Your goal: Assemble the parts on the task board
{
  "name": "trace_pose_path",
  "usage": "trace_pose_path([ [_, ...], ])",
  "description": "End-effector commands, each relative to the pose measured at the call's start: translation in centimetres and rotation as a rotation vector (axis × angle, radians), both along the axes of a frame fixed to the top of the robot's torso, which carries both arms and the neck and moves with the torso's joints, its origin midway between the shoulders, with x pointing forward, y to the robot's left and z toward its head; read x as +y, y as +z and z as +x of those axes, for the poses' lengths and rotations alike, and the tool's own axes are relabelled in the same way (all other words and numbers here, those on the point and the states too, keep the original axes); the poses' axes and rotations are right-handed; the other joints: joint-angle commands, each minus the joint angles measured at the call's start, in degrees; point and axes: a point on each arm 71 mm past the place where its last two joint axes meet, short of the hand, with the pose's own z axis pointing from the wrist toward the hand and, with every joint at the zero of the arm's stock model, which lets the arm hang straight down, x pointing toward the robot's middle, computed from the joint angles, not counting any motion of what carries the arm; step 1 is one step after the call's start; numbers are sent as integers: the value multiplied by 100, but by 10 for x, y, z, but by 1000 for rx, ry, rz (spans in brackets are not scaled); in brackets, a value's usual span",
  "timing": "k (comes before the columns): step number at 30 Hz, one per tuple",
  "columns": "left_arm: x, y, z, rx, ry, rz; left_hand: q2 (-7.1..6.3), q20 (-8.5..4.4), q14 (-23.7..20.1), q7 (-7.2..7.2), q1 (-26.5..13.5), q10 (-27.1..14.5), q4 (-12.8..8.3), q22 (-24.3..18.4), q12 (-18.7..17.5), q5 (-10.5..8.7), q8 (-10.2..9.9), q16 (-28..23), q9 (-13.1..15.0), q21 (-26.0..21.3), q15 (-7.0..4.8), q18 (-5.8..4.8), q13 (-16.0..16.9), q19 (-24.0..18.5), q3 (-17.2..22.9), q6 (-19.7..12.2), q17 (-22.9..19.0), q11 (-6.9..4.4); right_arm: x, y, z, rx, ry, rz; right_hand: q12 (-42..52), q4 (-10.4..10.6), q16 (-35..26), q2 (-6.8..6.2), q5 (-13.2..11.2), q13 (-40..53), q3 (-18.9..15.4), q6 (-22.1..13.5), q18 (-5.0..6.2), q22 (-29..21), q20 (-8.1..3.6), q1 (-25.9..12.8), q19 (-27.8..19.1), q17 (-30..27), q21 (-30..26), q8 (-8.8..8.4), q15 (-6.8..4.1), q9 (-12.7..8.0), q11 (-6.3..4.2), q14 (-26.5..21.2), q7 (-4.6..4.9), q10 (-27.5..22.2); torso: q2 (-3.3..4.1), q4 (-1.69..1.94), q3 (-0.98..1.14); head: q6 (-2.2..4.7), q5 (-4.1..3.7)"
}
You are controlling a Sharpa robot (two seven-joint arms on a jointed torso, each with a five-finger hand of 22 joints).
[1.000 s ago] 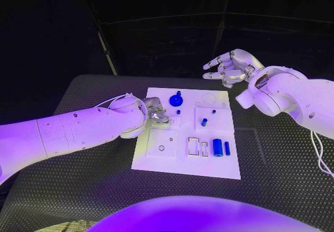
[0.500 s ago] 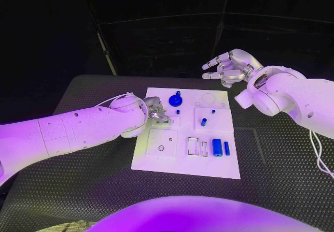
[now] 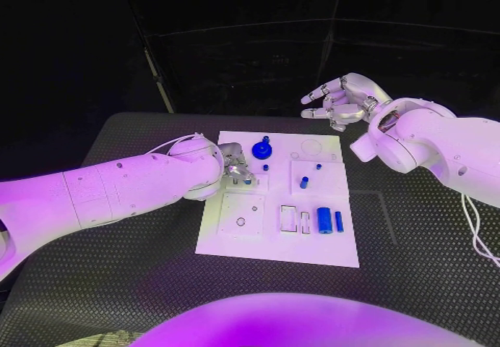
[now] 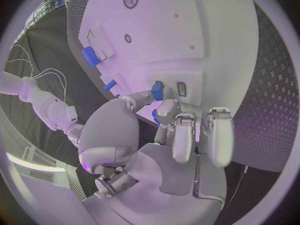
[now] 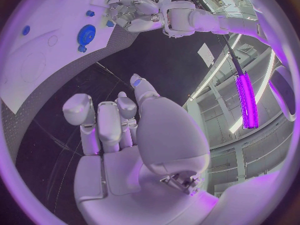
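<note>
The white task board (image 3: pixel 273 242) lies in the middle of the black table. My left hand (image 3: pixel 233 163) hovers over a raised oblong block (image 3: pixel 248 182) at the board's left side. It pinches a small blue part (image 4: pixel 157 91) between thumb and finger, right beside the block's slot (image 4: pixel 182 89). My right hand (image 3: pixel 339 97) hangs in the air past the board's far right corner, fingers spread, holding nothing. A blue gear (image 3: pixel 263 150), a blue peg (image 3: pixel 304 182) and a blue cylinder (image 3: pixel 325 219) are on the board.
A thin blue pin (image 3: pixel 339 221) lies beside the cylinder, next to two rectangular slots (image 3: pixel 289 218). A square plate with a round hole (image 3: pixel 243 215) sits at the board's near left. Bare black table (image 3: pixel 417 238) surrounds the board.
My left forearm has lifted slightly while its hand stays over the same block. The right hand has hardly moved.
</note>
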Motion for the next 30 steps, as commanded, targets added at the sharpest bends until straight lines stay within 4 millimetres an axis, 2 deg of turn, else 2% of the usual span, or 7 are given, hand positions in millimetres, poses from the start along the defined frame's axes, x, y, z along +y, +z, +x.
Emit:
trace_pose_path([
  [1, 0, -10, -4, 79, -12, 37, 95, -35, 591, -35, 10, 55, -788, 1012, 17, 6, 19, 18, 3, 36, -51, -82, 5, 350, 751, 6, 1509, 3, 2, 1, 0, -3, 13, 0, -15, -12, -25, 58, 21, -8, 22, -35, 89, -9, -12, -10, 18, -9, -30, 35, -28, -10, -16, 51, 11, -33, 1, 7, 3, 1, -2],
  [13, -1, -10, -2, 77, -3, 33, 244, -54, 591, -81, -66, 116, -672, 1033, 89, -8, 36, 18, 6, 46, -72, -87, 74, 361, 422, 72, 1509, -25, 2, 1, 0, -3, 13, 0, -18, -13, -26, 58, 36, -13, 27, -35, 89, -11, -12, -12, 19, -7, -32, 38, -28, -10, -16, 52, 11, -36, -5, 11, -2, 1, -14],
  [18, 0, -10, -1, 74, 2, 32, 241, -80, 591, -147, -201, 169, -474, 1042, 187, -63, 34, 18, -15, 46, -112, -89, 168, 367, -305, 177, 1509, -70, 1, 1, 0, -3, 12, 0, -18, -13, -26, 58, 36, -13, 27, -35, 89, -11, -12, -12, 19, -7, -32, 38, -28, -10, -16, 52, 11, -36, -2, 14, -3, 1, -21],
  [19, 0, -10, -1, 73, 4, 31, 260, -88, 591, -152, -184, 165, -453, 1042, 194, -192, 22, 18, -26, 45, -117, -89, 176, 367, -420, 184, 1509, -77, 1, 1, 0, -3, 12, 0, -18, -13, -26, 58, 36, -13, 27, -35, 89, -11, -12, -12, 19, -7, -32, 38, -28, -10, -16, 52, 11, -36, -1, 13, -4, 1, -20],
  [21, 1, -10, -1, 72, 6, 31, 315, -103, 591, -162, -89, 151, -441, 1047, 202, -788, -22, 18, -60, 46, -128, -90, 186, 370, -561, 189, 1509, -87, 1, 1, 0, -3, 12, 0, -18, -13, -26, 58, 36, -13, 27, -35, 89, -11, -12, -12, 19, -7, -32, 38, -28, -10, -16, 52, 11, -36, -2, 13, -4, 1, -18],
  [24, 2, -10, -1, 70, 9, 31, 299, -106, 591, -156, -94, 149, -397, 1058, 214, -918, -39, 18, -81, 53, -124, -93, 199, 377, -670, 215, 1509, -82, 1, 1, 0, -3, 12, 0, -18, -13, -26, 58, 36, -13, 27, -35, 89, -11, -12, -12, 19, -7, -32, 38, -28, -10, -16, 52, 11, -36, -3, 14, -7, 1, -19],
  [30, 3, -10, -1, 68, 16, 31, 232, -107, 591, -166, -218, 185, -207, 1094, 285, -975, -28, 18, -97, 78, -128, -101, 265, 397, -1049, 305, 1509, -89, 1, 1, 0, -4, 11, 0, -18, -13, -26, 58, 36, -13, 27, -35, 89, -11, -12, -12, 19, -7, -32, 38, -28, -10, -16, 52, 11, -36, -3, 15, -7, 1, -14],
])
